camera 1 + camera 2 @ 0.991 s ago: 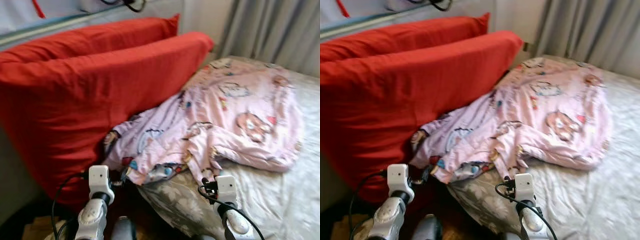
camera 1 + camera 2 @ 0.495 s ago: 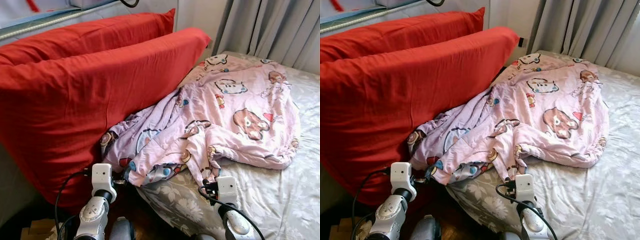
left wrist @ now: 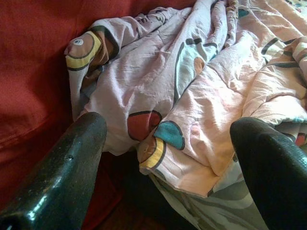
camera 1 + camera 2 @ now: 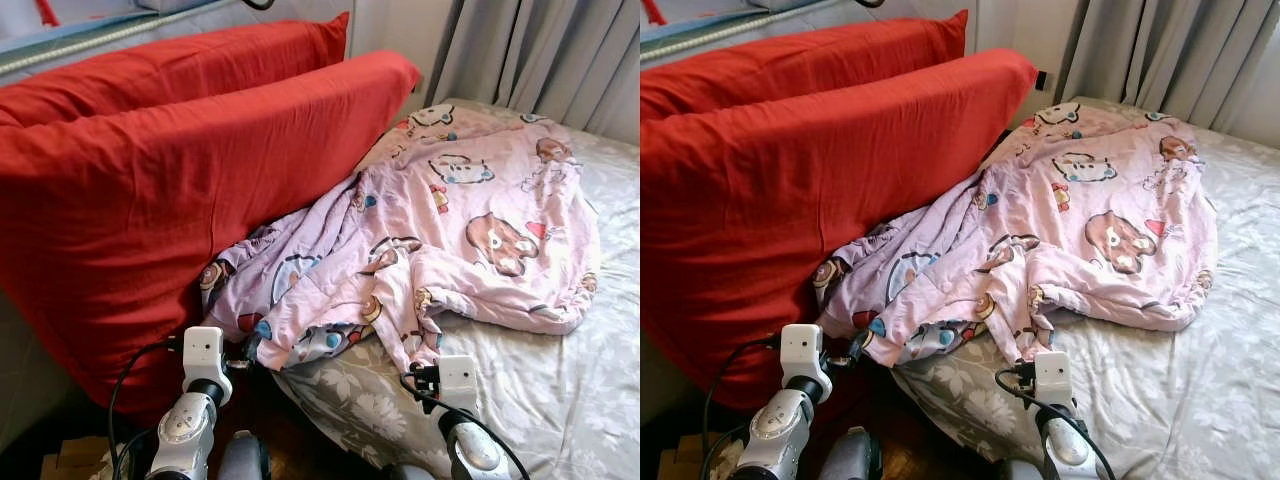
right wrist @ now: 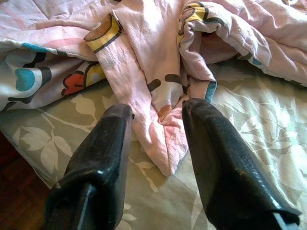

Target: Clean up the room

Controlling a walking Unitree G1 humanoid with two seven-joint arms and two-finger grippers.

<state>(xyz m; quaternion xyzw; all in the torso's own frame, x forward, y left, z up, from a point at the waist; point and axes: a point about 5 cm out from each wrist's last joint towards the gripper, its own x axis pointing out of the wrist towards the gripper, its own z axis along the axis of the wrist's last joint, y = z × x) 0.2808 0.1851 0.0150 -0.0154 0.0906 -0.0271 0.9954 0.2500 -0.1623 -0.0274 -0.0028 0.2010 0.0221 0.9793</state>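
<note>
Lying crumpled across the bed [image 4: 560, 400], a pink blanket [image 4: 450, 230] printed with cartoon bears spreads from the near edge of the mattress up toward the far side, where grey curtains [image 4: 560, 60] hang. The bed wears a grey sheet with a pale leaf pattern, bare along the near edge and on the right side. Two big red pillows [image 4: 150, 190] stand on edge along the left side of the bed, one behind the other, and the blanket's left part is bunched against the front pillow. A folded corner of the blanket hangs over the near edge of the bed. The left pincer [image 3: 168, 158] is held low at that near left corner, its two black fingers [image 3: 67, 167] spread wide on either side of the hanging blanket fold without touching it, the red pillow just beside it. The right pincer [image 5: 156, 143] hovers over the near edge of the bed, its fingers [image 5: 100, 153] apart with a narrow tongue of the blanket lying on the sheet between them; they are not pinching the cloth. Dark wooden floor [image 4: 310, 450] shows below the near edge of the bed, between the robot's arms.
</note>
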